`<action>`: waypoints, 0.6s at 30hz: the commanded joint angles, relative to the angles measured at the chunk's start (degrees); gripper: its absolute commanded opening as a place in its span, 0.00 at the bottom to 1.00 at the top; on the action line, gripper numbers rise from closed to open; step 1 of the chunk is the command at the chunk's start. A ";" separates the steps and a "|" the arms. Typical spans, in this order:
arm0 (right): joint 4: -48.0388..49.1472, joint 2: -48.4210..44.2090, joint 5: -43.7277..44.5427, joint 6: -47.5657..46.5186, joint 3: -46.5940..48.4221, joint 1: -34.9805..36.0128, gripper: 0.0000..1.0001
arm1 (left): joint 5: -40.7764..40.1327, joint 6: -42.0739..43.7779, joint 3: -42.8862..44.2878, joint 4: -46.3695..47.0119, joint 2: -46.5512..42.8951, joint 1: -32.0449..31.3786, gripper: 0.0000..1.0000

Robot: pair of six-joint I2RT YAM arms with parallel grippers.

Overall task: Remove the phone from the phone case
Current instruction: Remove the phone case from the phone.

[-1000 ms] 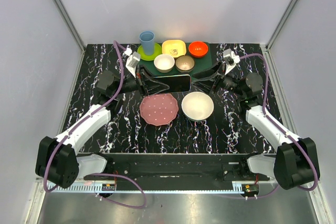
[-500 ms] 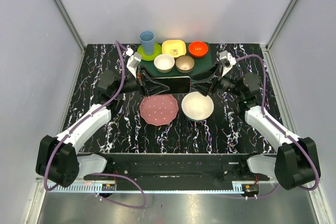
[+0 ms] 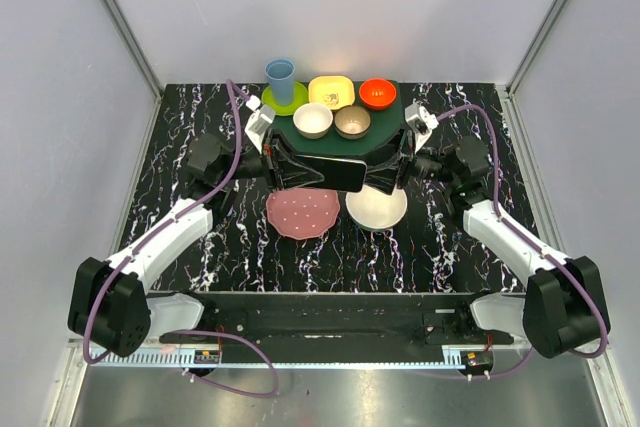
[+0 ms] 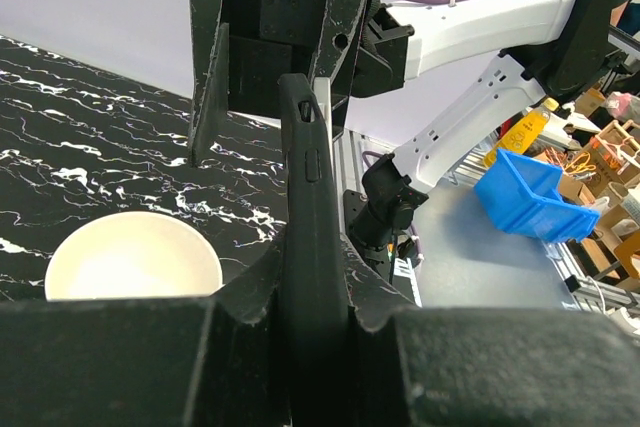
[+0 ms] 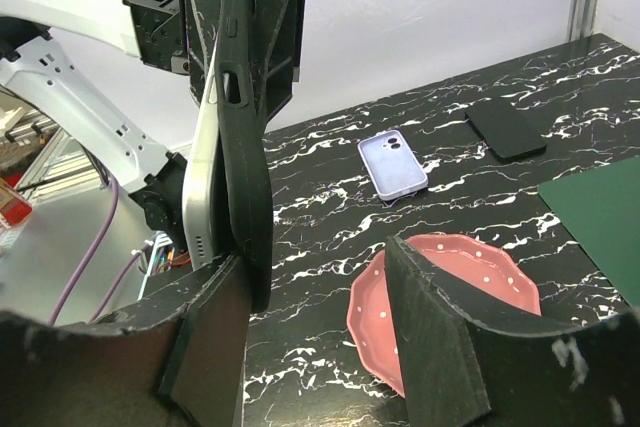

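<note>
The phone (image 3: 325, 175), with a dark glossy screen, hangs on edge above the table between both grippers. In the right wrist view its silver edge (image 5: 205, 177) stands beside a black phone case (image 5: 245, 157) that wraps it. My left gripper (image 3: 278, 162) is shut on the case's left end, and the black case edge (image 4: 305, 197) is clamped between its fingers (image 4: 250, 297). My right gripper (image 5: 320, 317) is at the phone's right end with its jaws wide apart. Only its left finger (image 5: 210, 347) lies against the case.
A pink plate (image 3: 300, 215) and a white bowl (image 3: 376, 209) sit just below the phone. Further back is a green mat (image 3: 392, 112) with several bowls and a blue cup (image 3: 280, 77). A lavender case (image 5: 393, 165) and a flat black phone (image 5: 507, 128) lie on the table to the left.
The phone and both grippers have moved toward the near side, over the plate and bowl. My right gripper has slid left along the phone and its jaws have spread wider.
</note>
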 commanded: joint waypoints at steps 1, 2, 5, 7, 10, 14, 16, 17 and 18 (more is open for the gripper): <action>0.38 0.65 -5.25 -0.04 2.13 2.46 0.61 | -5.17 0.11 1.14 6.47 -1.42 -0.47 0.00; 0.55 0.65 -5.17 0.14 2.13 2.38 0.61 | -5.34 0.02 1.05 6.73 -1.51 -0.47 0.00; 1.52 1.44 -5.26 1.02 1.87 2.55 0.62 | -5.78 -0.50 0.79 7.52 -1.51 -0.29 0.00; 2.05 1.88 -5.25 1.28 1.86 2.73 0.62 | -6.04 -1.03 0.53 8.23 -1.51 -0.12 0.00; 1.96 2.23 -5.34 1.11 1.87 3.34 0.62 | -6.57 -1.56 0.26 8.84 -1.68 0.24 0.00; 1.44 2.41 -4.73 0.14 1.78 3.96 0.62 | -7.45 -2.26 -0.27 9.90 -1.77 0.50 0.00; 1.43 2.67 -4.12 0.14 1.78 4.22 0.62 | -7.63 -2.26 -0.44 10.07 -1.68 0.50 0.00; 1.52 2.85 -4.03 0.14 1.78 4.40 0.62 | -7.80 -2.26 -0.53 10.08 -1.68 0.50 0.00; 1.61 2.93 -3.68 0.05 1.78 4.49 0.62 | -7.89 -2.26 -0.79 10.16 -1.60 0.50 0.00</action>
